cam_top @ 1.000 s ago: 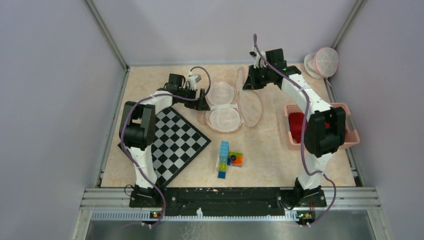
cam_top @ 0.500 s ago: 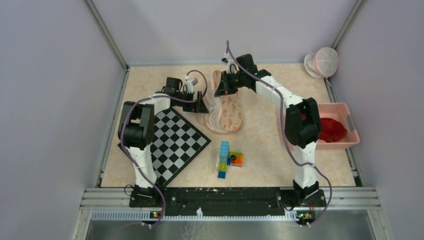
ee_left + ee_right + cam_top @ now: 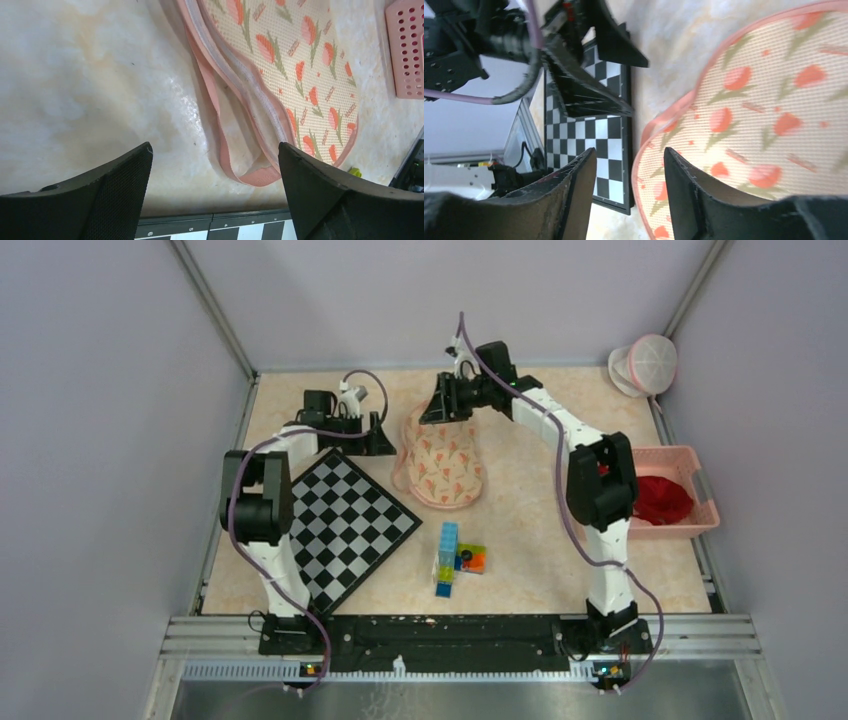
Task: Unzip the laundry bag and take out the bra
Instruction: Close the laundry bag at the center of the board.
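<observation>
On the beige counter (image 3: 540, 530), the floral laundry bag (image 3: 443, 462) lies between the arms. The left claw (image 3: 214, 147) gapes wide, empty; the right claw (image 3: 629, 150) stands part-open, gripping nothing. The bag's edge looks parted; the red bra is already out, in the pink basket.

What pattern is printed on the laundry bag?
The laundry bag is cream mesh printed with orange-red tulips and edged in pink. The left wrist view shows it best.

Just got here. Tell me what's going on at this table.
Both arms are working on the tulip-print laundry bag, which lies flat mid-table. The left gripper sits wide open at the bag's left edge, next to the checkerboard. The right gripper is at the bag's far edge, jaws apart. Neither grips the bag.
</observation>
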You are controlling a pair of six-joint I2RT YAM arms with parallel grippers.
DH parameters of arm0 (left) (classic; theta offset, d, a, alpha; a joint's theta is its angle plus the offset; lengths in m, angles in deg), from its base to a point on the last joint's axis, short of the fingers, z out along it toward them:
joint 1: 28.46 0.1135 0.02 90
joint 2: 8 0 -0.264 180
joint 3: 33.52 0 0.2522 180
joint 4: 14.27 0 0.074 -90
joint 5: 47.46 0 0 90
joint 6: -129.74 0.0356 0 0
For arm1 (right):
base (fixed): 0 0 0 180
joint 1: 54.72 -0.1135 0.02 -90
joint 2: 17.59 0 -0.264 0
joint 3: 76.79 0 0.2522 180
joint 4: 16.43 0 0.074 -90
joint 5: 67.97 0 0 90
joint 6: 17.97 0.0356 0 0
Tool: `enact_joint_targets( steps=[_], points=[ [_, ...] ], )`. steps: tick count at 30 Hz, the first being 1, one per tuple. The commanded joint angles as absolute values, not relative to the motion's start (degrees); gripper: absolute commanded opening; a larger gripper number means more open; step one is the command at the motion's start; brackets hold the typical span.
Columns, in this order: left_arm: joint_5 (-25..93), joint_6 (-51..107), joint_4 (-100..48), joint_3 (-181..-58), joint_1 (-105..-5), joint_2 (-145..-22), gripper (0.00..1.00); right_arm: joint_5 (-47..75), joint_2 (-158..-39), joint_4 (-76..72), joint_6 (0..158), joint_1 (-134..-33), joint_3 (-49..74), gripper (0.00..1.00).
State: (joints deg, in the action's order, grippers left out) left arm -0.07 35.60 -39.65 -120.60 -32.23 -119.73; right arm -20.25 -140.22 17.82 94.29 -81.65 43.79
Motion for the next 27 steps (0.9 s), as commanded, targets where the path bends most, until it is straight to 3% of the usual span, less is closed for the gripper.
enact_joint_targets(
  steps=[1, 8, 17, 27],
  points=[
    [-2.2, 39.2, -38.5, -121.0, -31.8, -114.1, 0.99, -20.6, -132.5, 15.6, 93.1, -77.2, 42.8, 0.53],
    [-2.8, 55.0, -53.6, -132.1, -34.7, -117.5, 0.99, -19.5, -125.9, 16.3, 90.6, -73.3, 36.2, 0.57],
    [8.9, 83.5, -65.0, -140.9, -47.4, -122.6, 0.99, -18.1, -117.4, 16.0, 88.3, -69.2, 26.3, 0.59],
    [21.5, 98.5, -66.6, -153.6, -57.5, -134.1, 0.99, -15.0, -110.2, 16.5, 86.9, -64.6, 19.2, 0.59]
  ],
)
